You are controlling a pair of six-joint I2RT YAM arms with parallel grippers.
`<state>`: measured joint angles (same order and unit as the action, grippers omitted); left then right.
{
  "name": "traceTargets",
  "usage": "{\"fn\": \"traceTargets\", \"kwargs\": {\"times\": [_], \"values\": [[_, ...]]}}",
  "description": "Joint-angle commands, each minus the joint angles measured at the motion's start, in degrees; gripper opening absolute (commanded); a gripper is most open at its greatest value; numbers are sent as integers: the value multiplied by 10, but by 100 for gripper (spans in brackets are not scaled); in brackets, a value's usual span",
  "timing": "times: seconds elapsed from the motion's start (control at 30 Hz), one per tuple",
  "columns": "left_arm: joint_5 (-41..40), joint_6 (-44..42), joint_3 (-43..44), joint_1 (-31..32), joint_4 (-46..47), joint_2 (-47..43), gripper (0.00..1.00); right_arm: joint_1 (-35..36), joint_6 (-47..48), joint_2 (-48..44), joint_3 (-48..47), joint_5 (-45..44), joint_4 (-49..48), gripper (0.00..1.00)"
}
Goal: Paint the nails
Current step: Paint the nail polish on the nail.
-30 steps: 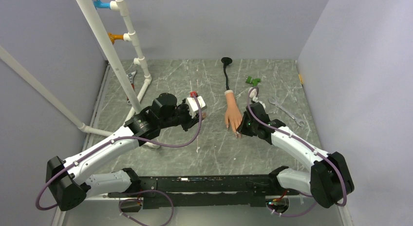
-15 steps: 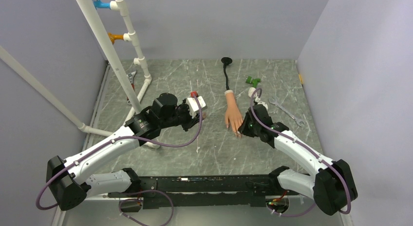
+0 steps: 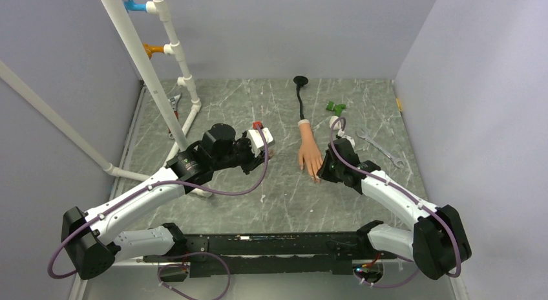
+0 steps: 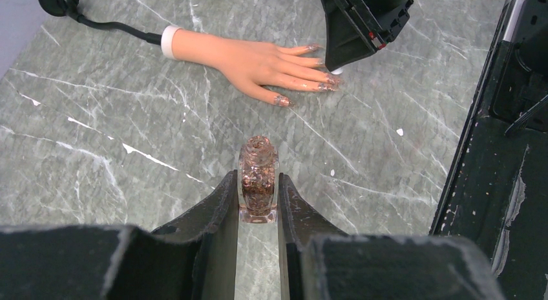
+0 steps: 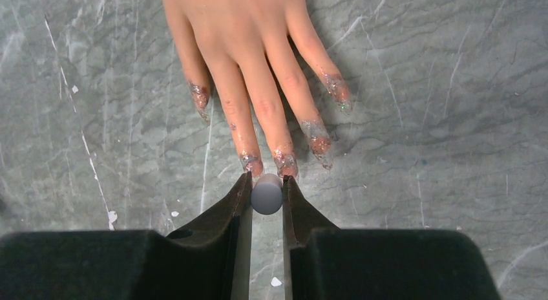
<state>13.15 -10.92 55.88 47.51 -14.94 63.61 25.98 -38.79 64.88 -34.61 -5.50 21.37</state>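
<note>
My R gripper (image 5: 266, 191) clamped on the brush cap (image 5: 267, 195), mannequin hand's (image 5: 245, 28) nails (image 5: 285, 163) just ahead of its tips; L gripper (image 4: 258, 200) clamped on open polish bottle (image 4: 258, 174); nails look glittered already, prob. only touch-ups left.

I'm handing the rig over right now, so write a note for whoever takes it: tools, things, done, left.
The left tool is shut on the open bottle, held upright left of the hand. The right tool is shut on the brush cap, right at the nails. The hand lies flat, palm down. Done: all nails in view carry glitter polish. Left: check coverage, touch up thin spots, recap the bottle.
</note>
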Motion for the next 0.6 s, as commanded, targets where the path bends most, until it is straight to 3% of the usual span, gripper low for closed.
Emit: {"fn": "traceTargets", "kwargs": {"times": [0.0, 0.57], "values": [[1, -5, 18, 3, 11, -4, 0, -2, 11, -7, -9, 9, -19, 0], [-1, -5, 18, 4, 10, -3, 0, -2, 25, -32, 6, 32, -41, 0]]}}
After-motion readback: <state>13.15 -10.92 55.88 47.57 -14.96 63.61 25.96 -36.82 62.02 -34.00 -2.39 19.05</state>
